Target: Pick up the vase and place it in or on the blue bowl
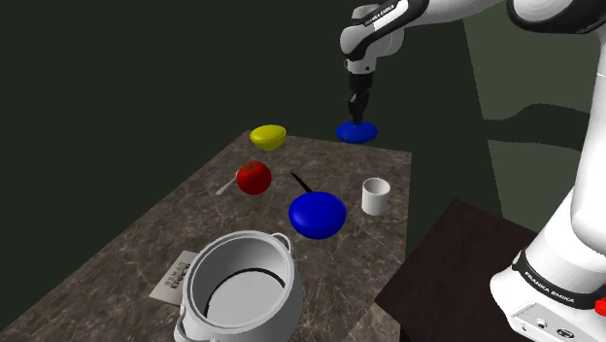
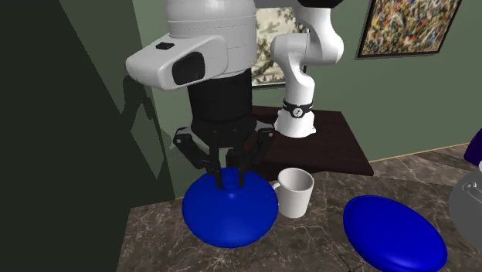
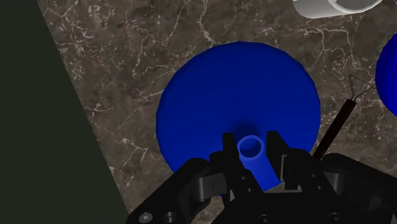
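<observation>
The black pincer points straight down, its two fingers drawn in against the thin neck of the blue vase. The neck is the only part narrow enough to clasp above the wide, round body. The vase is at the far edge of the stone-patterned table, near the corner on the stand's side; whether it has left the surface is unclear. A white mug stands just beside it. The blue bowl, its destination, lies past the mug toward the table's middle.
</observation>
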`<move>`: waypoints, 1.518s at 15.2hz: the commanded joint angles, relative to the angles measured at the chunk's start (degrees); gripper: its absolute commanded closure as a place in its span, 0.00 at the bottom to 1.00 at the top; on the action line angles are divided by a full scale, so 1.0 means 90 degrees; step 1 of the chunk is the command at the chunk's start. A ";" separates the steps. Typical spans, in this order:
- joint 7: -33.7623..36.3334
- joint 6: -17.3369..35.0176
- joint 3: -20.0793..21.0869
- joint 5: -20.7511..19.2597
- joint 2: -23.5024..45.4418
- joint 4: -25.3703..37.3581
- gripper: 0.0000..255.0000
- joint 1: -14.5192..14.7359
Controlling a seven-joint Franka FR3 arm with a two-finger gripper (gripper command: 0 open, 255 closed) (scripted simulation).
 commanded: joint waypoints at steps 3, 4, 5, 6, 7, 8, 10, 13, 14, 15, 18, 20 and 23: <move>0.0466 0.0082 0.0121 -0.0115 -0.0510 -0.0556 1.00 0.0332; 0.0603 0.0111 0.0163 -0.0143 -0.0639 -0.0704 1.00 0.0422; 0.0742 0.0136 0.0209 -0.0170 -0.0763 -0.0843 1.00 0.0510; 0.0883 0.0158 0.0257 -0.0195 -0.0882 -0.0974 1.00 0.0597; 0.1025 0.0177 0.0306 -0.0218 -0.0996 -0.1097 1.00 0.0684; 0.1168 0.0193 0.0359 -0.0239 -0.1105 -0.1212 1.00 0.0768; 0.1458 0.0215 0.0472 -0.0274 -0.1307 -0.1419 1.00 0.0934; 0.1898 0.0230 0.0659 -0.0310 -0.1570 -0.1671 1.00 0.1174; 0.2046 0.0230 0.0724 -0.0318 -0.1647 -0.1740 1.00 0.1254; 0.2195 0.0229 0.0791 -0.0325 -0.1719 -0.1802 1.00 0.1332; 0.2642 0.0213 0.1002 -0.0333 -0.1900 -0.1942 1.00 0.1564; 0.2941 0.0194 0.1148 -0.0331 -0.1992 -0.1999 1.00 0.1716; 0.3392 0.0156 0.1372 -0.0322 -0.2086 -0.2030 1.00 0.1943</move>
